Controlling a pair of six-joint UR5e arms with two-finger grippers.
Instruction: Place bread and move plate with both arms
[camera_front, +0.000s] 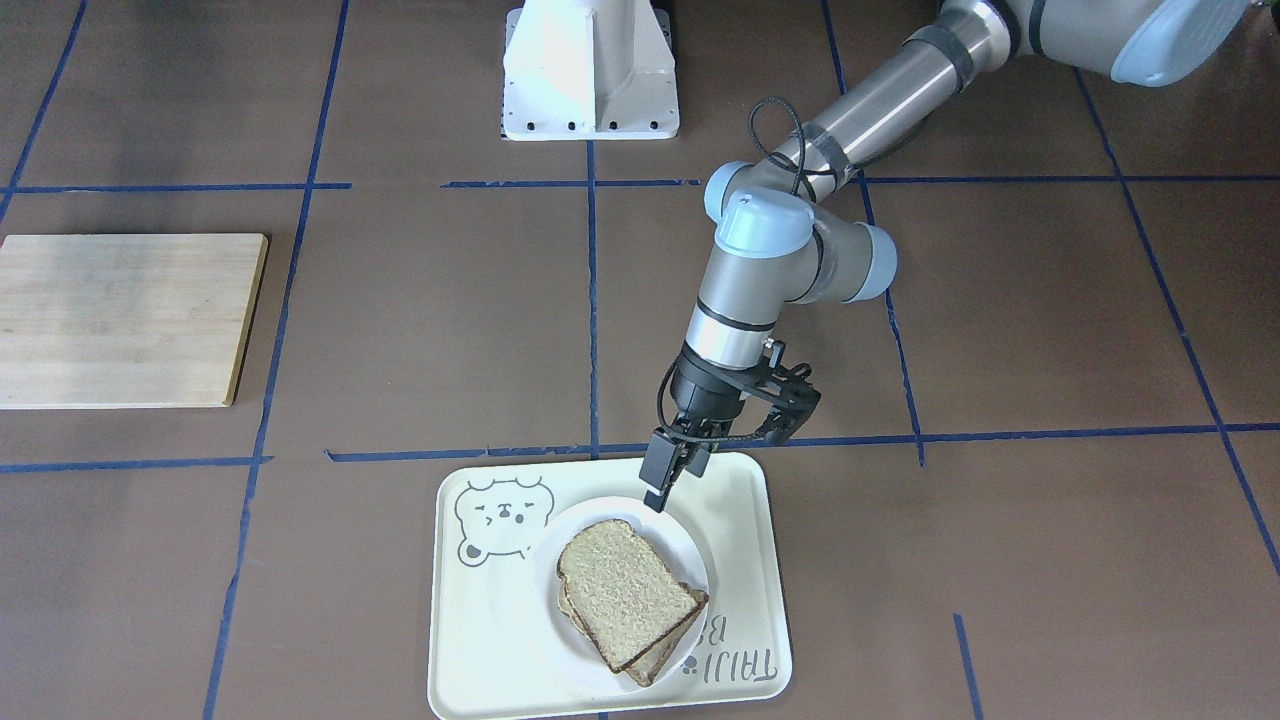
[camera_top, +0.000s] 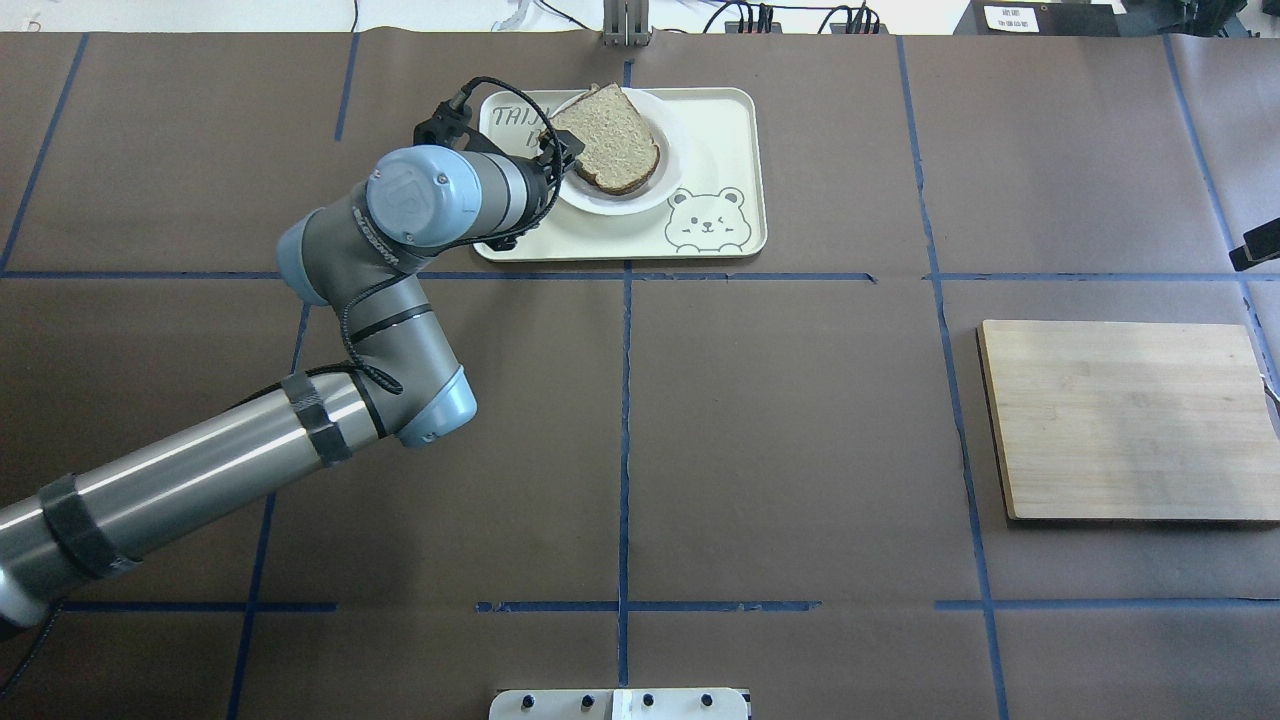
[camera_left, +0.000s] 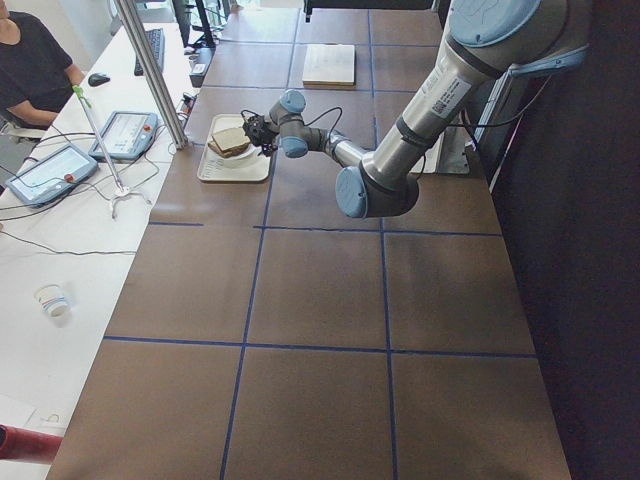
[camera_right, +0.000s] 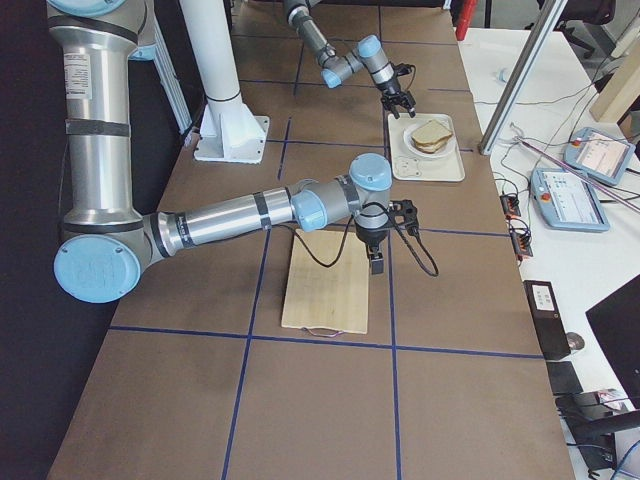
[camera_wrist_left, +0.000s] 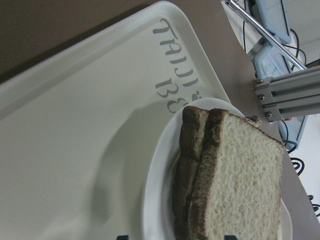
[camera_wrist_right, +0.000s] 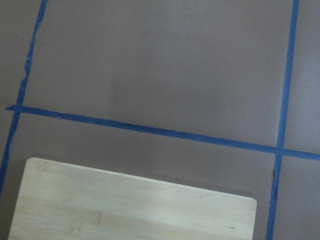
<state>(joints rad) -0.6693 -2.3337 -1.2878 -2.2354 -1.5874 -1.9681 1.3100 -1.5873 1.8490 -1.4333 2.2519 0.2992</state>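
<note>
- Bread (camera_front: 622, 583): plain slice lying flat on the plate (camera_front: 672, 540), on top of a second slice (camera_front: 655, 665) and turned slightly off it, so the lower crust shows at one corner. What is between the two slices is hidden
- Plate sits inside the cream tray (camera_front: 480, 640), right of the bear drawing (camera_front: 500, 520) in the front view. The tray is at the far side of the table from the robot, roughly on the centre line
- Left gripper (camera_front: 672, 480): jaws apart, holding nothing. It hangs tilted over the plate's robot-side rim, with one finger (camera_front: 657, 485) low near the rim. I cannot tell whether it touches
- Left wrist view: two dark tips at the bottom edge are well apart, with the plate rim and the stack's crust side between them. I read this as drawing back after letting go of the bread
- Right gripper (camera_right: 376, 258): seen clearly only in the side view, so I cannot tell its opening. It hovers just beside the far edge of the wooden board (camera_front: 125, 320), pointing down, on the robot's right and well apart from the tray
- Judgement: bread placing looks done, plate move not begun. The right arm seems parked by the board, perhaps because the board is where the plate goes
- Risk: the rim is thin and shallow, so a one-sided lift could tip the plate and slide the loose top slice off
</note>
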